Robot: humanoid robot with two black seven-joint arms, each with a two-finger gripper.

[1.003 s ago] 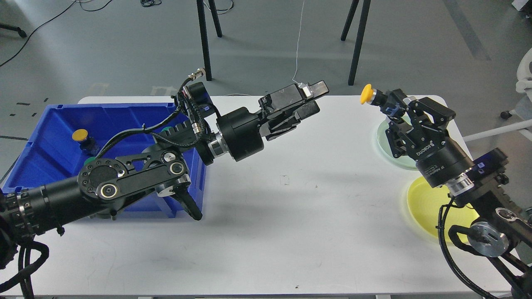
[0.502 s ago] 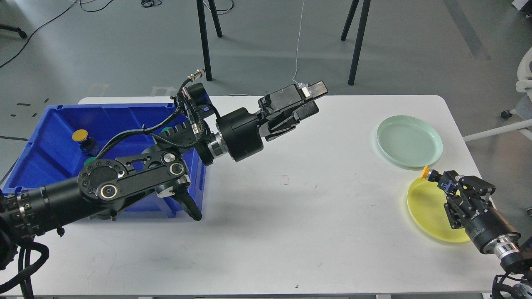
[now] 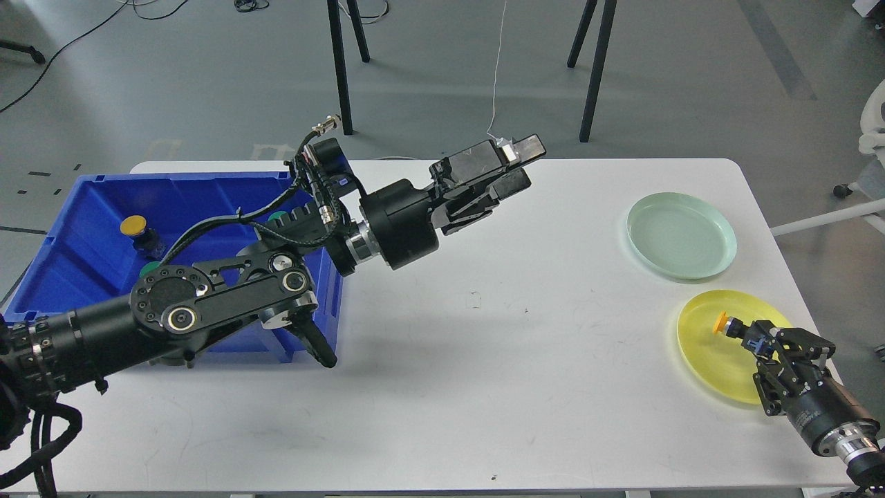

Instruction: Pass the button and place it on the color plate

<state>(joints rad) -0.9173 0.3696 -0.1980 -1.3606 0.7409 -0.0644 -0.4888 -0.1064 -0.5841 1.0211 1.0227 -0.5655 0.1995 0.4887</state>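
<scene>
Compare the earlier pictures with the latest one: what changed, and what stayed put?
The right tool, shut on the yellow button, came down from beside the green plate to the yellow plate; the button is not yet released. The left tool, the bin and both plates stayed put.

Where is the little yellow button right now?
In the head view, the yellow button is at the table's right side, over the yellow plate, held in the right gripper.

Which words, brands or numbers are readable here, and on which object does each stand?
None can be read.
Right hand: faint light marks on its black body, too small to read.
Left hand, blue bin, both plates: no text visible.
</scene>
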